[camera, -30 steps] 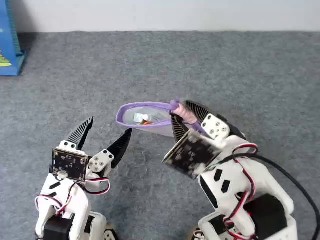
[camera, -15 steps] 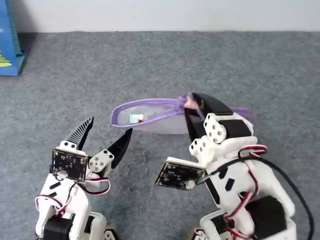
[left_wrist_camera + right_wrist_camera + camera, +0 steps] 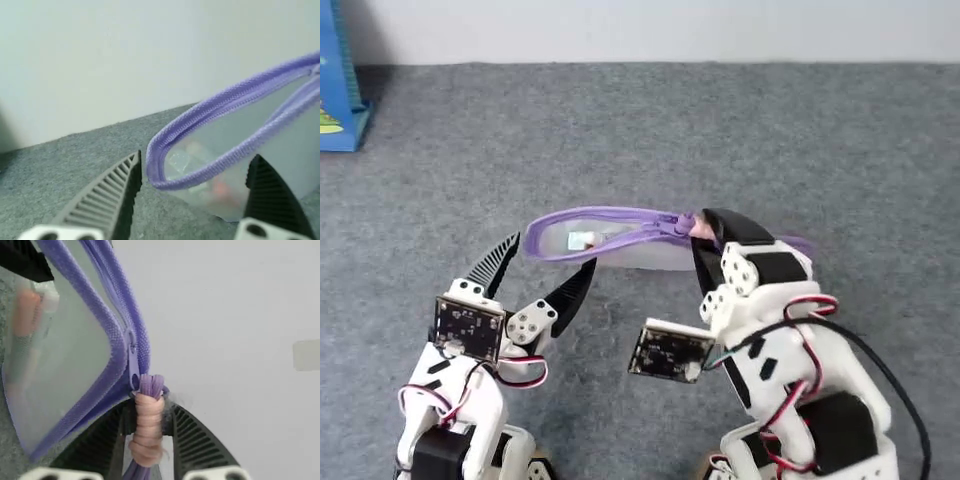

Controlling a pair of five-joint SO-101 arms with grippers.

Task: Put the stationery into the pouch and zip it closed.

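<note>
So the right hand (image 3: 703, 232) was clenched on the zip pull (image 3: 147, 425), that pinkish‑purple tassel hanging off the slider. The grip looked sensible to me, since dragging the tassel is the only way to get the zip shut. The pouch (image 3: 620, 250) stretched out sideways from there toward the other arm. It's see‑through with a purple zipper, and the mouth was gaping along most of its length. Some stationery (image 3: 582, 240) was already sitting inside near the far end, a few small bits with something orange in there, too blurry to name.

The left hand (image 3: 553, 252) was spread wide with 1 finger on each side of the pouch's free end, not gripping anything. My guess is it was lined up to pinch that end and hold it steady, because 1 arm pulling alone would just drag the whole pouch along. I couldn't tell if its fingers were actually touching the fabric.

The surface (image 3: 770, 130) was a grey felt‑like mat, with a plain white wall (image 3: 670, 30) behind it and a blue box (image 3: 338, 80) off at the edge, well away from both arms.
</note>
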